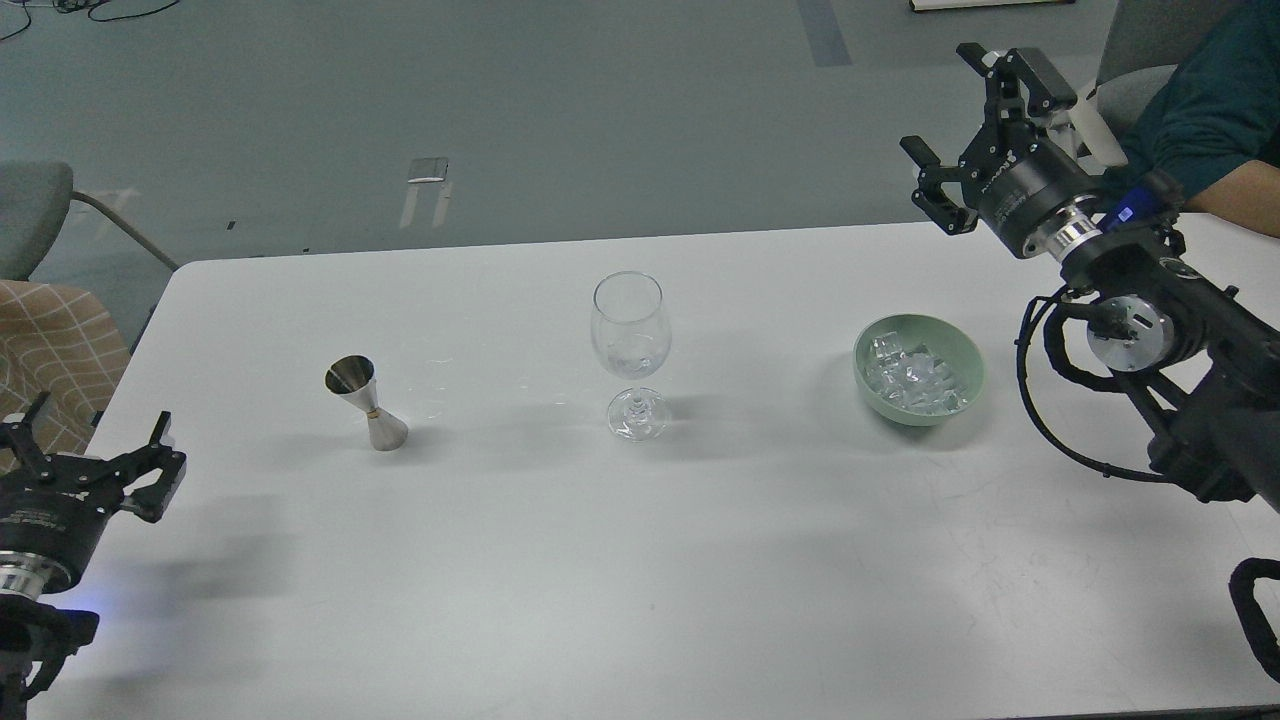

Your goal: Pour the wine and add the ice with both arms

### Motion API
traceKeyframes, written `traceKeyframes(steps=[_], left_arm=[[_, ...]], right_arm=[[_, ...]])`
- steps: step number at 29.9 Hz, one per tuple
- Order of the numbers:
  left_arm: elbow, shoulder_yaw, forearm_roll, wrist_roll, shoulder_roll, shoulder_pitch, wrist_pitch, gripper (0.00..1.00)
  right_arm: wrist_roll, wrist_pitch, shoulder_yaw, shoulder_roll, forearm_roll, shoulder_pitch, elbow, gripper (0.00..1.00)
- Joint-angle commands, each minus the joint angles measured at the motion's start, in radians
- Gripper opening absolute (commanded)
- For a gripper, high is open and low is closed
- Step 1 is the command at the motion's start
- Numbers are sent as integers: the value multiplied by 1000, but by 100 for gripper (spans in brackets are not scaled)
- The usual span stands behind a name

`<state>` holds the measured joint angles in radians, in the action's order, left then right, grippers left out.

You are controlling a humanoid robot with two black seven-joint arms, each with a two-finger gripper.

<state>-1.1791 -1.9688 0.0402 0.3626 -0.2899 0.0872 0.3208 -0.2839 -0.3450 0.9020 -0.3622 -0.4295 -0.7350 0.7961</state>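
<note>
A clear wine glass [628, 350] stands upright at the table's middle; any wine in it is too faint to make out. A steel jigger [364, 401] stands upright to its left. A pale green bowl [968, 352] at the right holds several clear ice cubes [910, 380]. My left gripper [95, 443] is open and empty at the table's left edge, well left of the jigger. My right gripper [950, 120] is open and empty, raised beyond the table's far right edge, above and behind the bowl.
The white table [640, 570] spans the view. A grey chair [30, 215] and a checked cushion [55, 345] are at the left. A person's arm in a dark green sleeve [1205, 110] is at the far right corner.
</note>
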Motion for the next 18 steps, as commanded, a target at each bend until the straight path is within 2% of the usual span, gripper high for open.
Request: traceKeyframes(steps=[1,5,7,12,14,16,18], left_arm=[[-2,4,1,1,-57,-55,0,98],[3,16,20,-17,-101,-165,-14,98],[3,18,20,-46,-107,-200,-3,98],[3,110,23,-45,-109,-256,21,98],[3,191,49,-62,-111,-320,21,98],[13,269,165,-99,-107,-398,15,98],[24,294,257,-128,-109,-441,18,98]], right_arm=[[2,3,0,-76,0,43,76,100],[3,6,-2,-175,-15,85,166,100],[3,9,-2,-220,-63,92,204,100],[5,38,-2,-322,-247,126,316,100],[5,49,-2,-368,-319,143,371,100],[5,58,-6,-421,-406,160,434,100],[3,76,-26,-458,-475,167,481,100]])
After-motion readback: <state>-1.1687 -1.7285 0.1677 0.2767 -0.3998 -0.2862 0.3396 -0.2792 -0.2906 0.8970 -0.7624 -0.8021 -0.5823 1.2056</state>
